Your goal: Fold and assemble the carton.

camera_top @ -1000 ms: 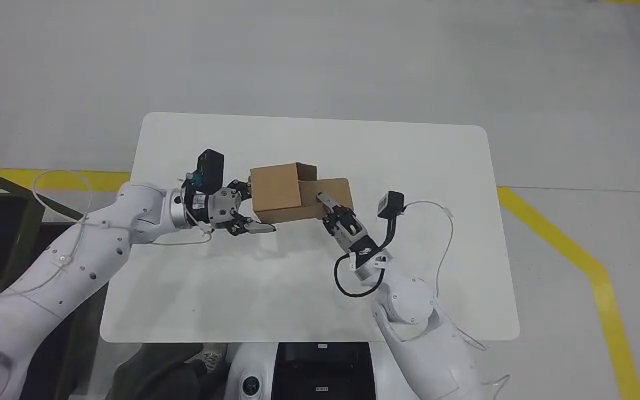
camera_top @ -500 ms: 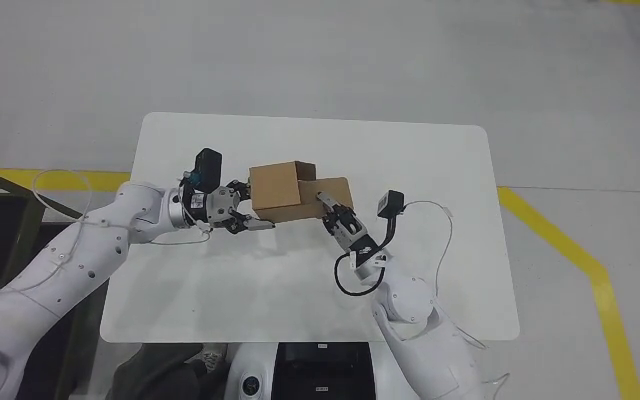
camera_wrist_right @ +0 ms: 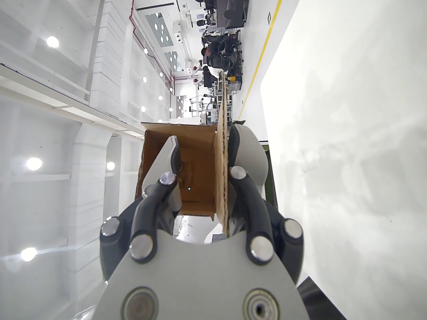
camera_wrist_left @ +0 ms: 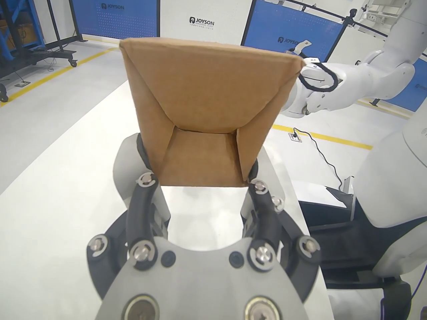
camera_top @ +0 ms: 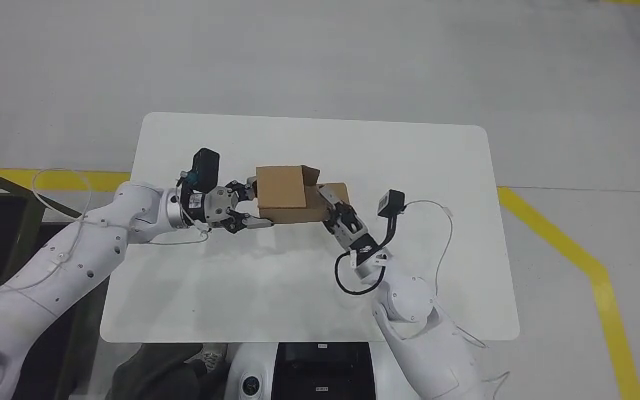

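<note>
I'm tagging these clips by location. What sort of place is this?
Most likely a robotics lab or factory test hall: blue and white pegboard partitions fence off the area, yellow lines run along the floor, and the carton is handled over a white table.

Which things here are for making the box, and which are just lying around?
For the job:
carton
left pincer, on the carton's end
right pincer, astride a flap
table

Not part of it:
yellow tape on the floor
blue panels behind
</note>
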